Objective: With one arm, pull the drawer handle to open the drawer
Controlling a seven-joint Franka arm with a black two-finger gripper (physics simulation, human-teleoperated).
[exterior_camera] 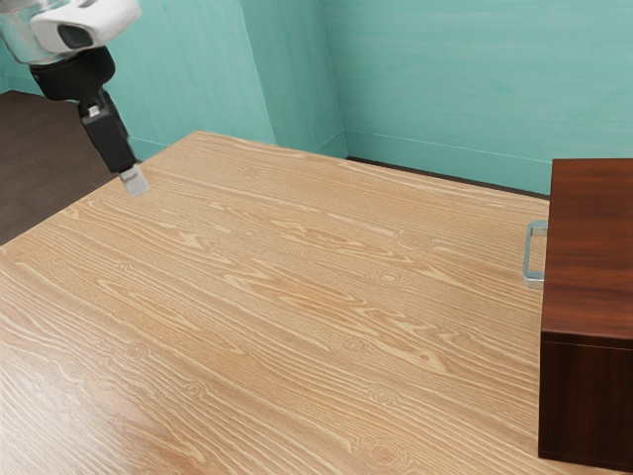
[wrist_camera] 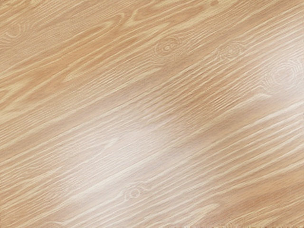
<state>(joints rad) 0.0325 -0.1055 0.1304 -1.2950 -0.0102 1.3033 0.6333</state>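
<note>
Gripper (exterior_camera: 135, 182): black with a pale grey tip. It is seen from the side in the exterior view, so I cannot tell how far it is open. It hangs tilted over the table's far corner at the exterior view's left.
Under the hand: bare wood grain of the table (wrist_camera: 152, 114) with a soft pale sheen across it, as seen in the wrist view.
Arm (exterior_camera: 74, 30): a white and black wrist comes in at the exterior view's upper left and slants down toward the table.
Table (exterior_camera: 297, 297): light wood with wavy grain and small knots.
Drawer handle (exterior_camera: 533, 254): a grey metal bar bent at both ends. It stands off the cabinet's face that looks toward the arm, at the exterior view's right, well apart from the gripper.
Cabinet (exterior_camera: 588, 297): a dark reddish-brown wooden box on the table's right edge in the exterior view. Its handle face is seen edge-on, so I cannot tell whether the drawer is out or in.
Wall (exterior_camera: 445, 69): teal panels behind the table.
Floor (exterior_camera: 40, 148): dark brown, beyond the table at the exterior view's left.
</note>
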